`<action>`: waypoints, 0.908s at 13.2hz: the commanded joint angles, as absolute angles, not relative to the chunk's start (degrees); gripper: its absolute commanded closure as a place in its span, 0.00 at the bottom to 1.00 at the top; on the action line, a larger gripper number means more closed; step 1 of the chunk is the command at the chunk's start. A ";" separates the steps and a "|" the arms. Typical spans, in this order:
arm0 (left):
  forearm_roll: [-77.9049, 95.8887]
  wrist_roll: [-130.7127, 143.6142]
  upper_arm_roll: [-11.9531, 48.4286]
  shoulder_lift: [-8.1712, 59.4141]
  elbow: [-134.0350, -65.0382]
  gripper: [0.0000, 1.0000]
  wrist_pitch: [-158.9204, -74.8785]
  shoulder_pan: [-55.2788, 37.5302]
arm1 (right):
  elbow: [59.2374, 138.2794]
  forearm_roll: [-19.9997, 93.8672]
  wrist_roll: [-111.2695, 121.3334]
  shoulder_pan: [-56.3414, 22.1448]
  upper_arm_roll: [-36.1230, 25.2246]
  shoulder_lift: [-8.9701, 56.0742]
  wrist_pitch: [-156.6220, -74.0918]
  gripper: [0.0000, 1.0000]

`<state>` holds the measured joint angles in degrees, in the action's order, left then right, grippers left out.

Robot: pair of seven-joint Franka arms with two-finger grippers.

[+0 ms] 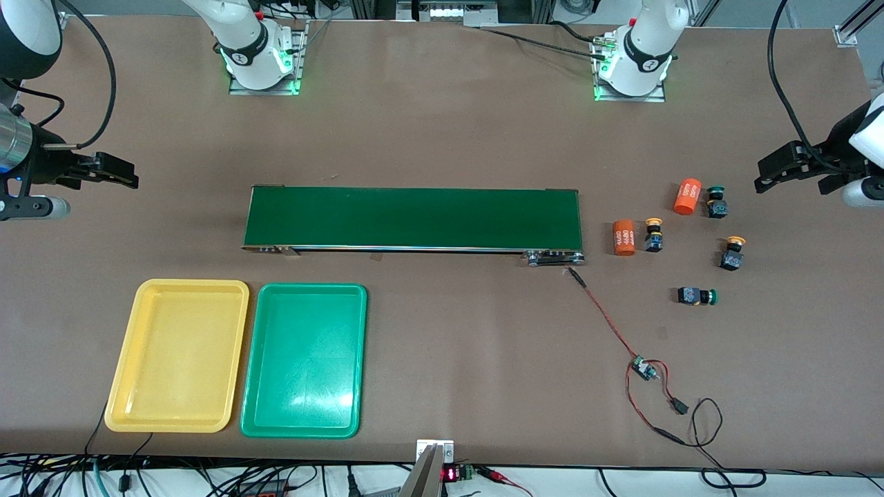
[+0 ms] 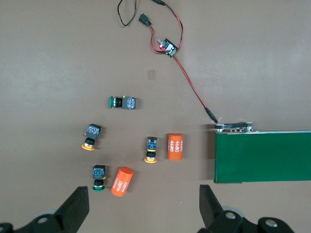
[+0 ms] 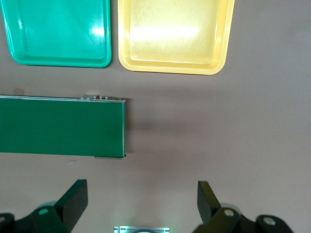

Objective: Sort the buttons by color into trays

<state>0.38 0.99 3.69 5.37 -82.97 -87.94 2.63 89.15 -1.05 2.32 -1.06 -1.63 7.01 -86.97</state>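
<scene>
Nothing is sorted yet: all four buttons [image 1: 704, 238] lie near the surface's left-arm edge, both trays [image 1: 238, 359] bare, left gripper [image 2: 144, 206] and right gripper [image 3: 142, 204] hovering with jaws open

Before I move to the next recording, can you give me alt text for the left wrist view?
Four buttons, two yellow-capped and two green-capped, lie scattered on a brown table with two orange cylinders among them. The left gripper hangs above them, fingers open and empty. One end of a green conveyor belt shows beside them, with a red wire running to a small circuit board.
</scene>
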 commanded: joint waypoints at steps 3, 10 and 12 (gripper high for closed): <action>-0.09 1.41 3.52 5.27 -82.00 0.00 -86.57 2.90 | 88.77 -1.58 2.99 -1.05 -1.67 6.94 -87.10 0.00; 0.00 1.76 3.25 10.36 -82.70 0.00 -86.48 4.13 | 88.68 -2.29 2.55 -1.49 -1.58 6.94 -87.54 0.00; 0.52 1.85 3.25 15.27 -82.09 0.00 -87.19 4.57 | 88.59 -4.20 2.99 -1.76 -1.15 6.94 -87.89 0.00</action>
